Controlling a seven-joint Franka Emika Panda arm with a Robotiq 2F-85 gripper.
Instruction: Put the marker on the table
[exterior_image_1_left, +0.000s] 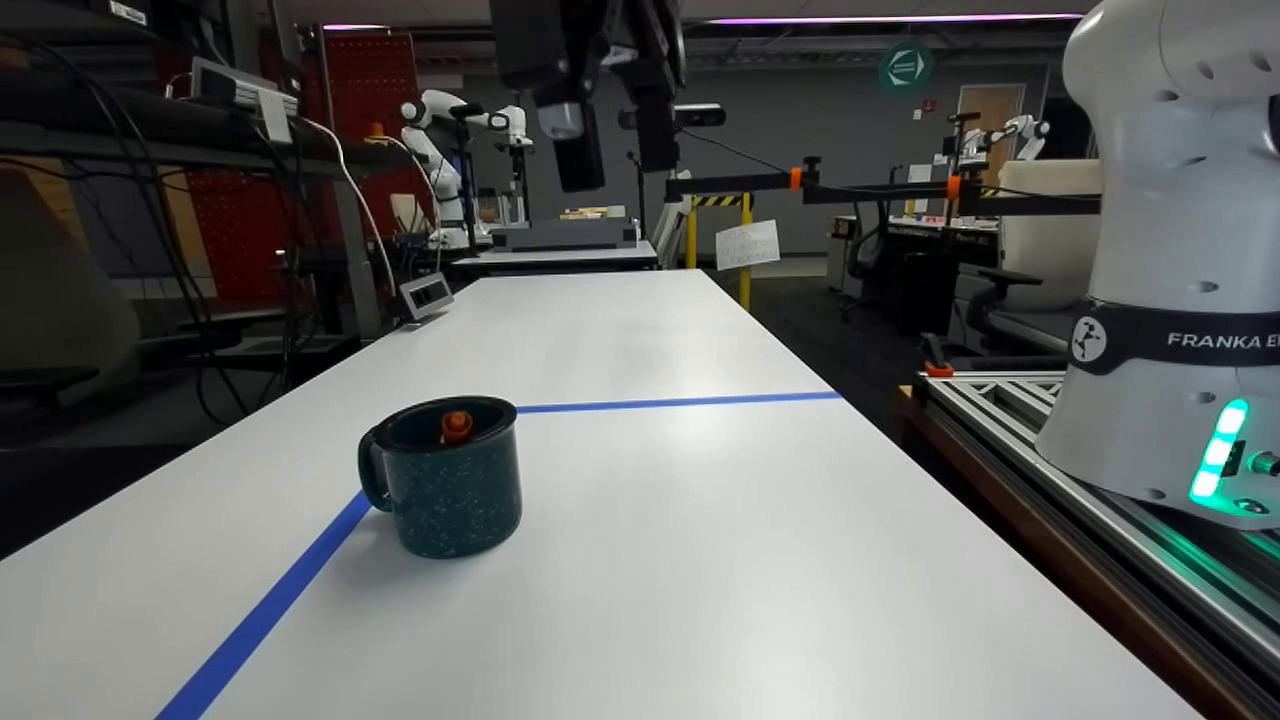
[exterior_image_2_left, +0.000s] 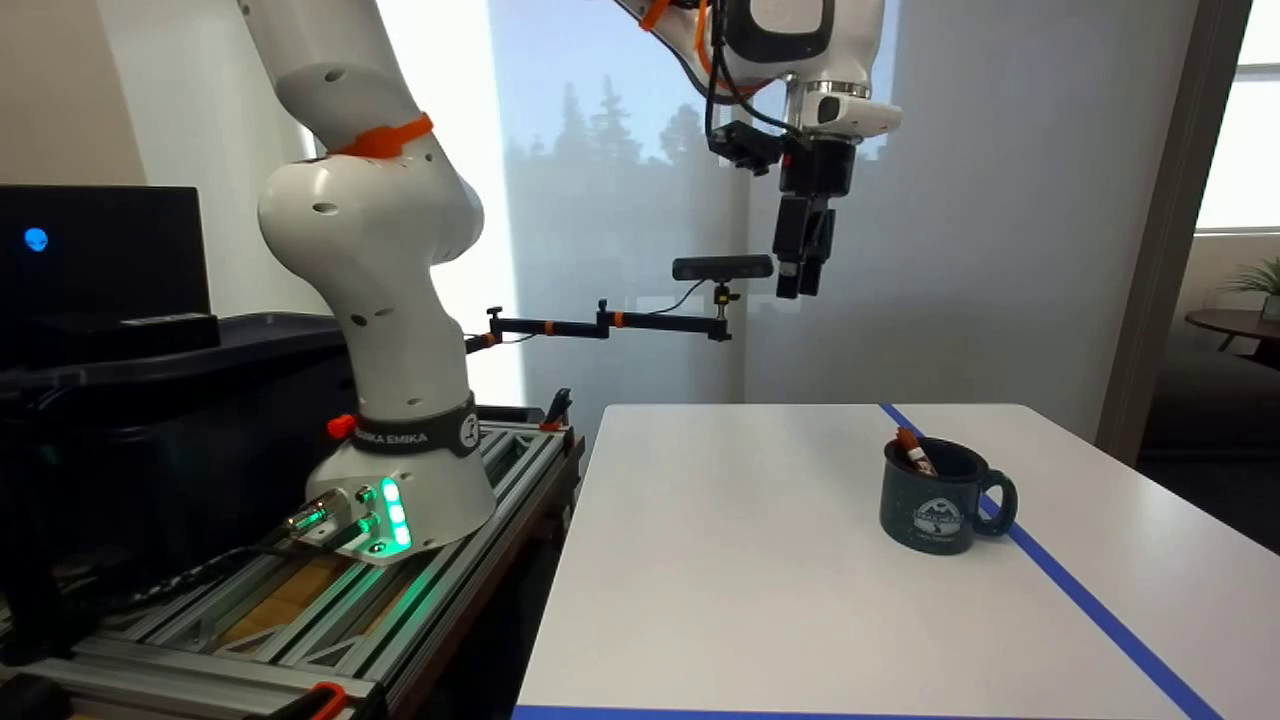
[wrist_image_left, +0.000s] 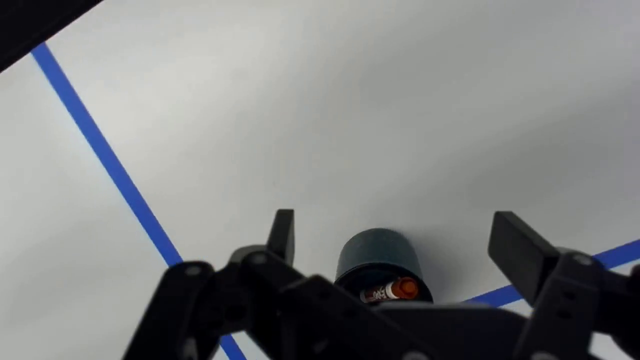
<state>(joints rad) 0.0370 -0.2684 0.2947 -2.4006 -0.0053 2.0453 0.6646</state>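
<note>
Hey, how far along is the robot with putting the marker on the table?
Nothing looks done yet: the marker leans inside the mug. Nothing is in hand either: the fingers hang open and empty above the table. What's left: grasping the marker, lifting it out and setting it on the table.

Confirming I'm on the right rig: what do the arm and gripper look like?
Rounded white arm, orange bands, a black collar lettered FRANKA and green lights below that. The gripper is black with blocky fingers; black and orange cables run along the arm.
</note>
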